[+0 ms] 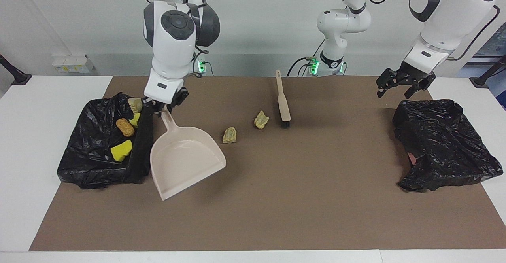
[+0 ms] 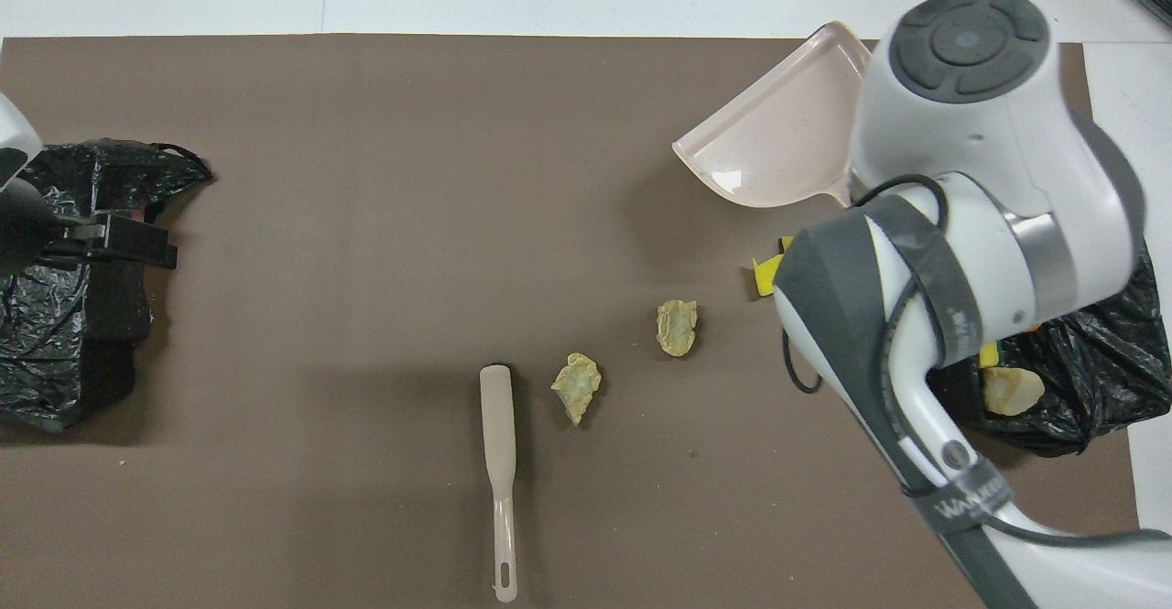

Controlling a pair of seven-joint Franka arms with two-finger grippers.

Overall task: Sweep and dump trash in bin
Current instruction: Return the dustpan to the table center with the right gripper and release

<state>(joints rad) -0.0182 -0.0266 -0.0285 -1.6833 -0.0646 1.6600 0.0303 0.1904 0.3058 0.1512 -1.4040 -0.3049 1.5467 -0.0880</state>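
Observation:
My right gripper (image 1: pixel 163 108) is shut on the handle of the beige dustpan (image 1: pixel 185 160), which hangs tilted over the mat beside the black-bagged bin (image 1: pixel 79 164). In the overhead view the arm hides that gripper; the dustpan (image 2: pixel 778 142) shows. The bin holds trash: a yellow sponge chunk (image 1: pixel 120 150), an orange-brown lump (image 1: pixel 125 127) and a beige lump (image 2: pixel 1012 391). Two beige lumps (image 1: pixel 229 135) (image 1: pixel 261 119) lie on the mat. A yellow chunk (image 2: pixel 767 272) peeks out by the right arm. My left gripper (image 1: pixel 395 89) hangs open and empty.
The beige brush (image 1: pixel 282 101) with black bristles lies on the mat beside the lumps, handle toward the robots. A crumpled black bag (image 1: pixel 442 144) sits at the left arm's end, under the left gripper. A brown mat (image 1: pixel 276 207) covers the white table.

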